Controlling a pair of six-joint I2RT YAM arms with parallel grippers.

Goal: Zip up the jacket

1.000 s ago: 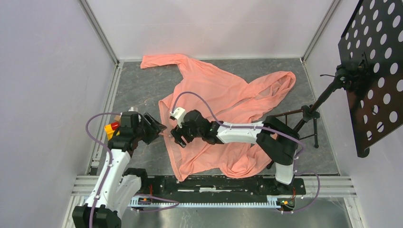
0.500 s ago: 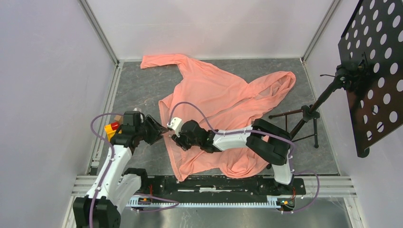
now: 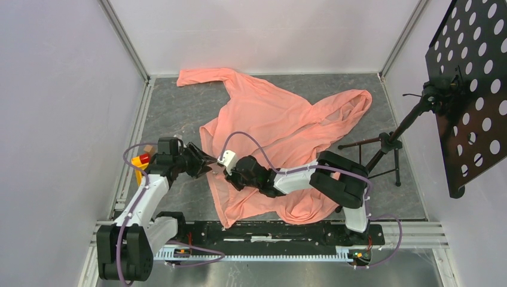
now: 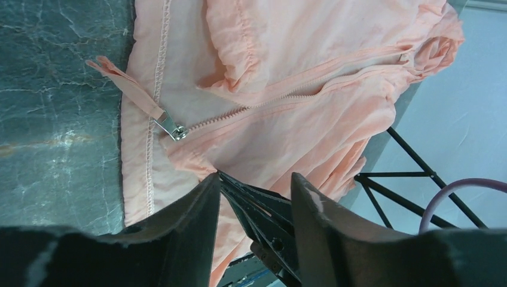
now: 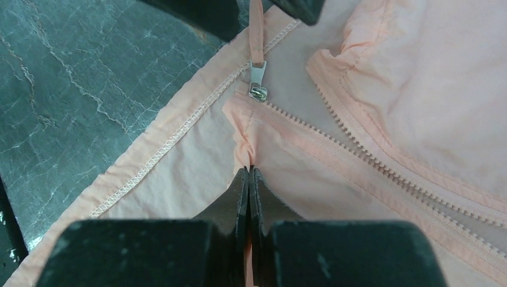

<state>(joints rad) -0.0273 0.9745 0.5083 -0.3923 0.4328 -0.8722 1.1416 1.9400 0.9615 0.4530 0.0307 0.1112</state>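
Your right gripper (image 5: 249,173) was pressed together on a pinch of the jacket (image 3: 281,113). Its fingertips met on a fold of salmon fabric just below the zipper slider (image 5: 257,91), at the hem end of the front opening. Your left gripper (image 4: 254,182) faced it from the left, near the hem, with its jaws apart and nothing between them.

The fabric pull tab (image 4: 128,89) ran from the slider out over the hem toward the left gripper. It lay loose, with its end over the grey table (image 3: 173,113). In the right wrist view it passed between two dark shapes at the top edge, likely that gripper's jaws, but nothing showed them touching it.

From the slider, the two rows of zipper teeth (image 5: 370,161) ran away toward the far end of the jacket. They were parted near the slider and lay close beside each other only farther on. You could judge from this that the two sides were joined only at the bottom, and that almost the whole run was left to close.

The jacket lay spread and rumpled across the middle of the table. One sleeve stretched to the far left corner, and what looked like the hood lay to the right, near a black stand (image 3: 388,143).

What was left for you, by this reading, was to close on the tab, then draw the slider up while the right gripper anchored the hem.
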